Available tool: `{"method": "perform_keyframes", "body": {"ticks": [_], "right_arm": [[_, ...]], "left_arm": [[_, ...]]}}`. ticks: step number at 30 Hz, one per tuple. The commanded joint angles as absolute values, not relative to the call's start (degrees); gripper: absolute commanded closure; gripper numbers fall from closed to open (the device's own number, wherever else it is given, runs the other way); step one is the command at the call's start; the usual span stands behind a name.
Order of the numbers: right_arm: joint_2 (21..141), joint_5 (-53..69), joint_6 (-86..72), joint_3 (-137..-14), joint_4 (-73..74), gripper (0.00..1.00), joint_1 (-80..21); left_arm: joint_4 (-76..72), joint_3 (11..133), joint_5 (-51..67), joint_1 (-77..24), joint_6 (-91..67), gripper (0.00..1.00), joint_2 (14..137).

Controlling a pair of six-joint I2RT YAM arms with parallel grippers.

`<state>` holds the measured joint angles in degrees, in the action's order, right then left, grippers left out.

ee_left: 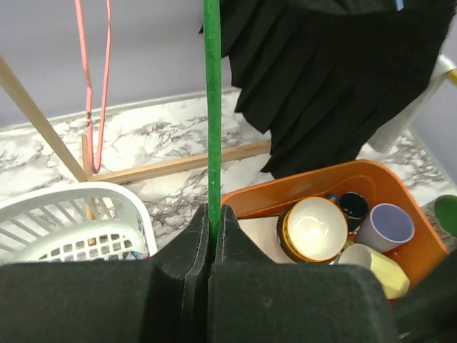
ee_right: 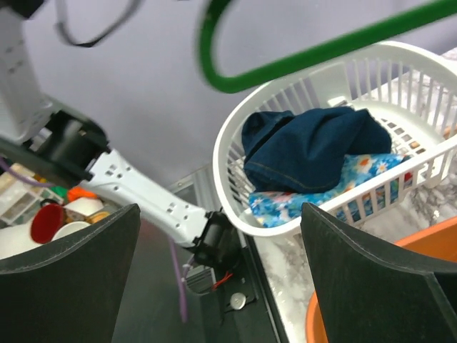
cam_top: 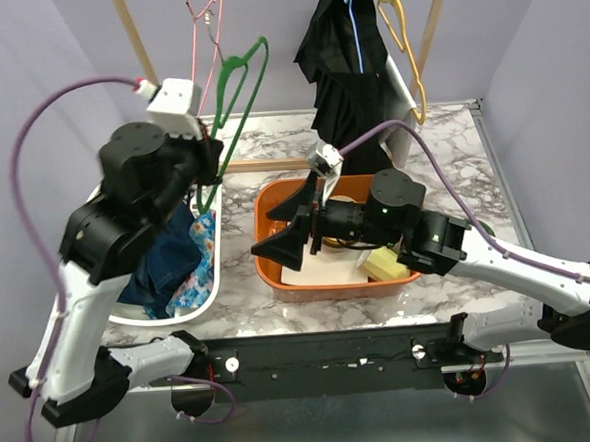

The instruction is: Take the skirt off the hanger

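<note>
- My left hand (cam_top: 209, 151) is at the upper left, pinched tight on the thin green plastic hanger (cam_top: 236, 79); the wrist view shows both pads closed on its bar.
- The hanger is bare.
- Below it, at the left edge of the marble bench (cam_top: 270, 147), sits the white slatted plastic basket (cam_top: 220, 256).
- The dark blue denim skirt (ee_right: 307, 146), as best I can tell, lies crumpled on top inside the basket, over a blue floral cloth (ee_right: 335, 186).
- My right hand (cam_top: 287, 221), mid-frame, is spread wide, holding nothing, facing the basket.
- It hovers over the orange plastic tub (cam_top: 329, 286) of cups.
- A black pleated garment (cam_top: 347, 88) hangs on a blue hanger (cam_top: 409, 44), upper right.
</note>
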<state>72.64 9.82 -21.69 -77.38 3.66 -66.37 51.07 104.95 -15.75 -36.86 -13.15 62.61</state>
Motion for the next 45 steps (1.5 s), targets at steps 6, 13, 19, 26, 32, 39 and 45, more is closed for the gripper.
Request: {"method": "perform_keyframes", "body": {"ticks": [6,13,19,26,32,39,45], "right_arm": [[60.30,10.55,-24.70,-68.91,1.67,0.00,-66.71],[55.37,6.42,-22.06,-65.83,2.11,0.00,-66.62],[54.05,5.80,-22.15,-64.95,1.32,0.00,-66.71],[53.35,4.84,-21.36,-65.74,1.05,0.00,-66.71],[53.35,4.57,-21.09,-66.27,0.79,0.00,-66.62],[53.26,4.83,-21.88,-65.83,0.53,0.00,-66.71],[53.35,4.66,-22.32,-65.92,0.88,0.00,-66.71]], "left_arm": [[46.85,114.34,-23.20,-36.30,-7.30,1.00,78.12],[42.19,122.24,-23.81,-34.98,-3.61,1.00,84.54],[42.45,130.85,-19.01,-28.75,-3.16,1.00,90.70],[44.21,136.23,-14.77,-25.75,-3.16,1.00,97.20],[42.54,133.24,-13.10,-24.17,-4.66,1.00,97.82],[42.89,133.86,-11.43,-22.59,-5.71,1.00,100.46],[43.51,132.63,-10.64,-22.24,-5.45,0.82,100.02]]}}
